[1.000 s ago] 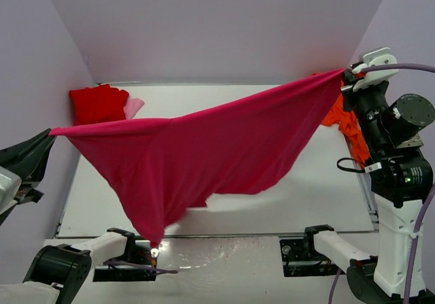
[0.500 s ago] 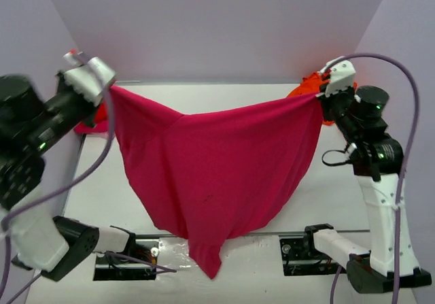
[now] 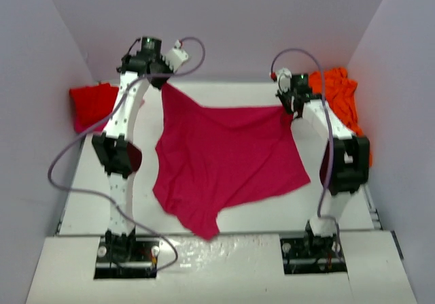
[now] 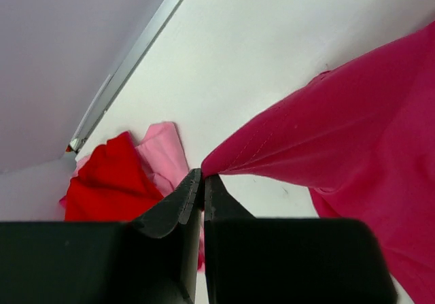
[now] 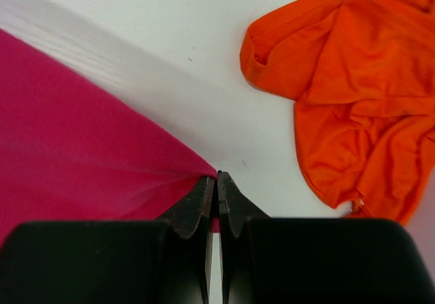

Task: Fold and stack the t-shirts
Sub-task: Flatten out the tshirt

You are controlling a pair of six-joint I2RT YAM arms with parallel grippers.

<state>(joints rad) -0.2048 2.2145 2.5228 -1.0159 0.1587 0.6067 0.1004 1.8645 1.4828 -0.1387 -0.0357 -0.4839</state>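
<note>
The left gripper (image 3: 166, 81) is closed tight on one corner of the magenta t-shirt (image 3: 228, 154). In the left wrist view its fingertips (image 4: 195, 185) are pinched together with a bunched fold of the cloth caught between them. The right gripper (image 3: 291, 108) is closed just as firmly on the opposite corner, and the right wrist view shows the fabric gathering to a point right where its fingertips (image 5: 207, 188) meet.

The magenta t-shirt stretches between the two arms across the middle of the white table (image 3: 272, 212). Its far edge runs from one gripper to the other, the left end higher than the right. The body of it spreads toward the near side and appears to lie on the table, narrowing to a loose point close to the near edge (its outline is uneven, not yet a neat rectangle).

A red t-shirt (image 3: 95, 103) sits crumpled at the far left of the table, with a bit of pale pink cloth (image 4: 160, 154) touching it. An orange t-shirt (image 3: 336, 93) lies rumpled at the far right, near the right gripper but apart from the magenta one.
</note>
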